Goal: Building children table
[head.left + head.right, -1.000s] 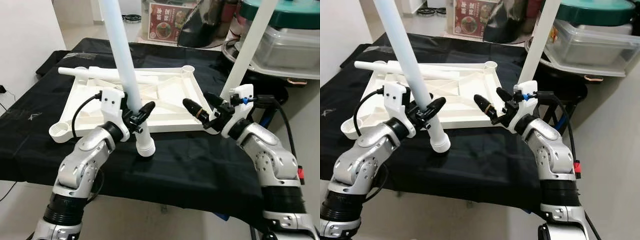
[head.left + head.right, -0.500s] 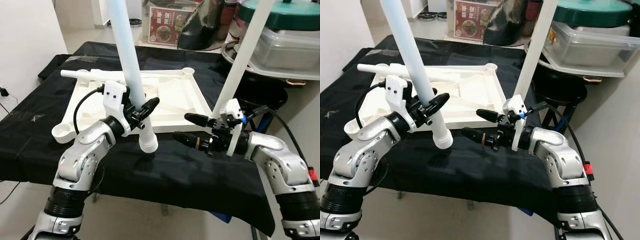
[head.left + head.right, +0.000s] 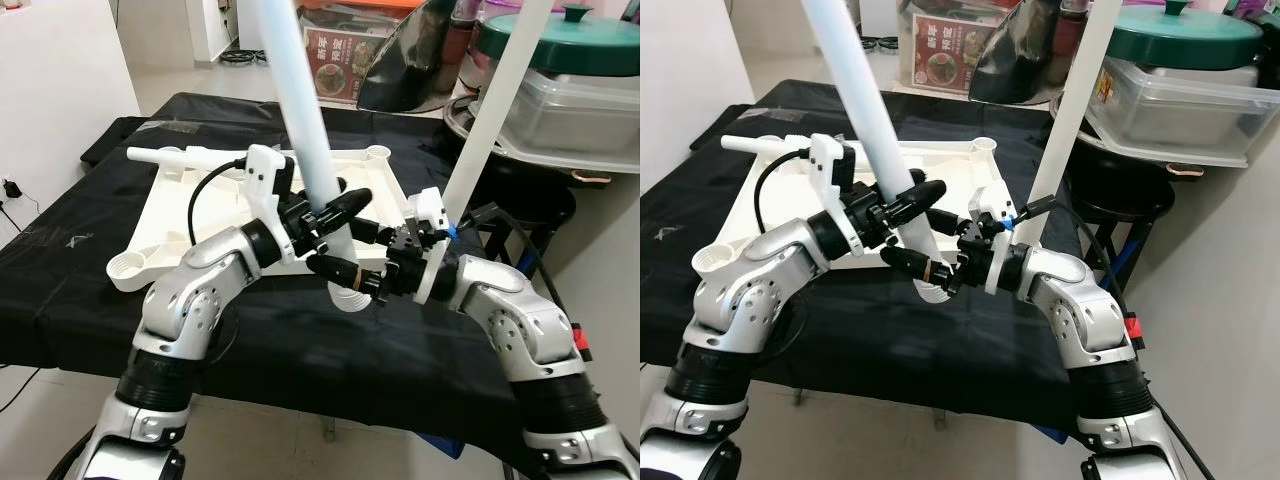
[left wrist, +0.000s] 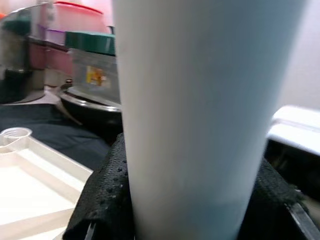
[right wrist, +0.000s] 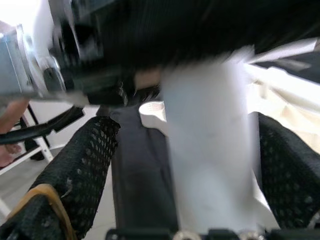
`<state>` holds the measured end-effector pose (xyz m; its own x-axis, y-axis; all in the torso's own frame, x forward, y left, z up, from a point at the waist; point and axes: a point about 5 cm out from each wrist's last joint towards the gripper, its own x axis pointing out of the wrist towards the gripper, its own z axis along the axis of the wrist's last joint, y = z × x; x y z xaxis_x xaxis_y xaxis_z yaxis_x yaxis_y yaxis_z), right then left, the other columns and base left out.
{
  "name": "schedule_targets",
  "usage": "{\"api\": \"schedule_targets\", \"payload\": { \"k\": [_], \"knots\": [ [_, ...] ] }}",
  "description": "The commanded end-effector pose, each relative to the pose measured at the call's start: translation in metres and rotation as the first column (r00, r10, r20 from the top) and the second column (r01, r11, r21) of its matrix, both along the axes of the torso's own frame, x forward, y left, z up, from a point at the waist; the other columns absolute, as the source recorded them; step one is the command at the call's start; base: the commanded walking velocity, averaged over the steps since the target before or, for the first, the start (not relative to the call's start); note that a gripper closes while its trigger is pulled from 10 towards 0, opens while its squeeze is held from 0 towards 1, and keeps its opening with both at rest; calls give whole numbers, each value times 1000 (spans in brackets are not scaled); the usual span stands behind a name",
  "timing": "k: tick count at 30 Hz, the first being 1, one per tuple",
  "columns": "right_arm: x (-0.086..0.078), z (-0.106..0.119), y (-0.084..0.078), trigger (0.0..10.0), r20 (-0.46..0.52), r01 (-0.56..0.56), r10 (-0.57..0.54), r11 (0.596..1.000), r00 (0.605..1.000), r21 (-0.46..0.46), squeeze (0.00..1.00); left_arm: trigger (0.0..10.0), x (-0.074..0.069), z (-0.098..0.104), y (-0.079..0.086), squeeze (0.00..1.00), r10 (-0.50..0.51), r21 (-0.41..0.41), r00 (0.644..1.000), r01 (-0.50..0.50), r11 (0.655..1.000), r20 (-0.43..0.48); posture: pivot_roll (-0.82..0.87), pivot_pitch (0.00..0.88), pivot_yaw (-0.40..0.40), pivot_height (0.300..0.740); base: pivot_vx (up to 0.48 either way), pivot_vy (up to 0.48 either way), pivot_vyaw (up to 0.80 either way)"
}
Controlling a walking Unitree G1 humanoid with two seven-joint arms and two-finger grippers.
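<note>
A black-draped table (image 3: pixel 60 290) stands before you in a cluttered room, with the white tabletop panel (image 3: pixel 190 215) lying upside down on it; your left gripper (image 3: pixel 322 212) is clamped on a white table leg (image 3: pixel 300 110), its long axis steeply upright, top leaning toward your left, collar end (image 3: pixel 350 297) low, just off the panel's near edge; your right gripper (image 3: pixel 352 257), from the right, spreads its fingers around that lower end, not yet closed.

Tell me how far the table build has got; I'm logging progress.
Done: one leg stands in the upside-down tabletop, another lies at its far left corner. In hand: the left gripper holds a leg, the right gripper straddling its lower end. Left: the near-left socket is empty.
</note>
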<state>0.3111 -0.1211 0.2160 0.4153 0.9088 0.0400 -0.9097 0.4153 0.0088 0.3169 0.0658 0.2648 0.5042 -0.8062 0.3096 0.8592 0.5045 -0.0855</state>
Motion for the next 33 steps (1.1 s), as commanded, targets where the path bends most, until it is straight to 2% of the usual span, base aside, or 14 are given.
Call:
{"api": "schedule_targets", "payload": {
  "k": [1, 8, 14, 28, 29, 30, 33],
  "knots": [
    [1, -7, 6, 10000, -21, -5, 5, 1000, 1000, -10, 0, 10000, 0, 5, -6, 0, -46, -12, 999, 46, 999, 14, 105, 30, -65, 740, 0, 0, 0],
    [3, -12, 11, 10000, -42, 4, -5, 1000, 999, -7, 0, 10000, 0, 7, -10, 0, -68, -16, 998, 68, 998, 14, 105, 33, -61, 740, 0, 0, 0],
    [14, -19, 19, 10000, -75, 72, -72, 997, 995, -3, 0, 10000, -2, 15, -17, 0, -108, -38, 994, 109, 993, 28, 106, 39, -60, 740, 0, 0, 0],
    [24, -20, 27, 9725, -74, 127, -127, 992, 989, -6, 0, 10000, -3, 22, -24, 0, -127, -60, 991, 130, 990, 50, 103, 43, -61, 740, 0, 0, 0],
    [26, -20, 28, 3451, -78, 133, -133, 991, 988, -4, 0, 10000, -3, 23, -24, 0, -129, -60, 990, 132, 989, 54, 105, 44, -60, 740, 0, 0, 0],
    [26, -20, 29, 0, -84, 132, -132, 991, 988, 4, 0, 10000, -3, 23, -24, 0, -131, -61, 990, 134, 989, 57, 103, 46, -62, 740, 0, 0, 0],
    [26, -21, 30, 0, -86, 128, -127, 992, 988, 0, 0, 10000, -2, 25, -24, 0, -125, -60, 990, 129, 990, 65, 104, 47, -62, 740, 0, 0, 0]
  ]
}}
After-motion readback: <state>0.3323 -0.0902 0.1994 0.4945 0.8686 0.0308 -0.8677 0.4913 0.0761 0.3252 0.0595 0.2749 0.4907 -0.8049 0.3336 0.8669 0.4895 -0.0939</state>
